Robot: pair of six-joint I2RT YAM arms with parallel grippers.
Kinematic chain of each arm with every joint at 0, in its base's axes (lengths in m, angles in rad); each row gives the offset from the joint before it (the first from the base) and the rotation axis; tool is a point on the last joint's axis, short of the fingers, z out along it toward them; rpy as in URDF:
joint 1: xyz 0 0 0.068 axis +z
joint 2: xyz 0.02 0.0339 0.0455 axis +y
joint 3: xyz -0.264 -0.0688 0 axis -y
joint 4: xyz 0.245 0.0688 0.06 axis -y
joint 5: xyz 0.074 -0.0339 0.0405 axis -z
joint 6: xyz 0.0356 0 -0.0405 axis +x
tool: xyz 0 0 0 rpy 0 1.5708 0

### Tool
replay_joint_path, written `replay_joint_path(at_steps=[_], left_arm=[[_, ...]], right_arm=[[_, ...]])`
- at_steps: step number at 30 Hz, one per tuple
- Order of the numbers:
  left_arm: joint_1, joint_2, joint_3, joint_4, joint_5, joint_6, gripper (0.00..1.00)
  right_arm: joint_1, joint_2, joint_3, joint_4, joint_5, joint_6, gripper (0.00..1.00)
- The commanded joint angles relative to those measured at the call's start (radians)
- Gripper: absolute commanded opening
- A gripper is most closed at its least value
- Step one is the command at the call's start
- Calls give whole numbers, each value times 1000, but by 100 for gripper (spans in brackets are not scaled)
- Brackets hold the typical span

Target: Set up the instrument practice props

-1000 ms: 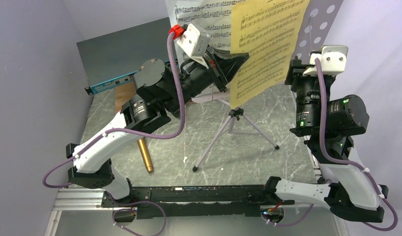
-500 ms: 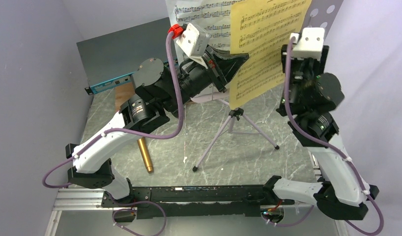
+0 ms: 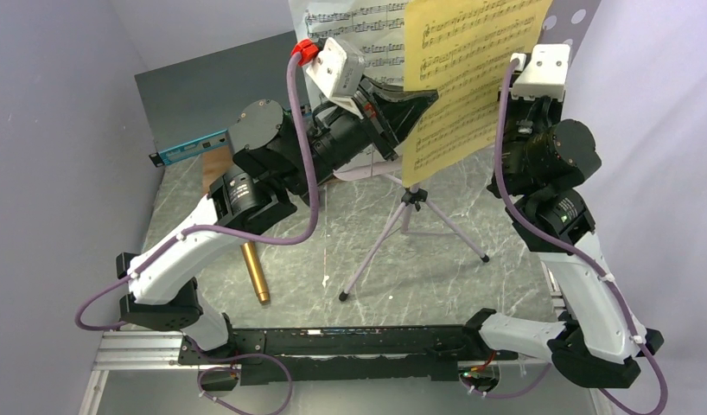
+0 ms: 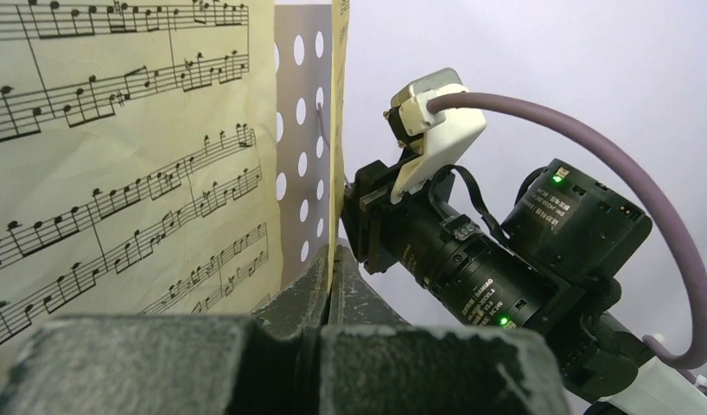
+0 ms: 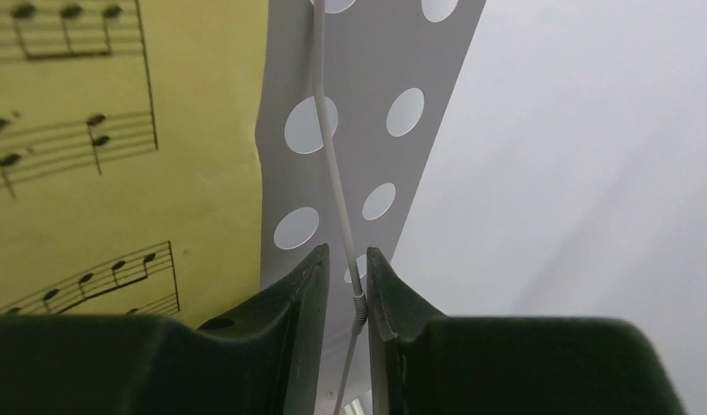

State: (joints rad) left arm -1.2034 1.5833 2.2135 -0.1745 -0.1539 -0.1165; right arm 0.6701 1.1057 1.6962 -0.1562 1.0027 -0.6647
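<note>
Seen from above, far left, a switch (image 3: pixel 187 149) and a board (image 3: pixel 213 170) lie at the back of the table (image 3: pixel 436 277); nearer, the microphone (image 3: pixel 256 273) lies flat, apart from everything; the left arm reaches up and right, and its left gripper (image 4: pixel 331 268) is closed, pinching the lower left edge of the yellow sheet (image 3: pixel 471 69); a white sheet (image 3: pixel 354 26) rests behind it on the stand (image 3: pixel 576 19), whose thin legs (image 3: pixel 380 242) splay on the table; the yellow sheet hangs askew across the stand's face; at the right, the right gripper (image 5: pixel 347 285) has its jaws drawn close on either side of the stand's thin wire (image 5: pixel 331 156), with a sliver of gap showing, so whether it truly grips cannot be told

Likely risks: the stand looks light and top-heavy, so two arms tugging in different directions could twist or topple it; the wire is springy and may slip from the jaws and snap back; a hard pull at the pinch could crease or tear the paper; letting go before the wire pins the sheet would probably drop it
</note>
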Motion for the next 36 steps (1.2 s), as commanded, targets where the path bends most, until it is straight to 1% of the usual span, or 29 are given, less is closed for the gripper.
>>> replay_joint_path(at_steps=[1, 9, 14, 27, 36], left_arm=[[-5, 17, 53, 23, 17, 26, 0], [-5, 47, 77, 30, 13, 39, 0], [-5, 62, 92, 25, 4, 51, 0], [-5, 77, 88, 45, -21, 78, 0], [-5, 53, 59, 77, -4, 74, 0]], right_arm=[[-19, -4, 5, 32, -34, 14, 22], [-32, -42, -19, 36, -93, 61, 5], [-36, -68, -39, 31, -146, 103, 0], [-47, -144, -89, 60, -263, 191, 0], [-46, -200, -78, -58, -365, 257, 0]])
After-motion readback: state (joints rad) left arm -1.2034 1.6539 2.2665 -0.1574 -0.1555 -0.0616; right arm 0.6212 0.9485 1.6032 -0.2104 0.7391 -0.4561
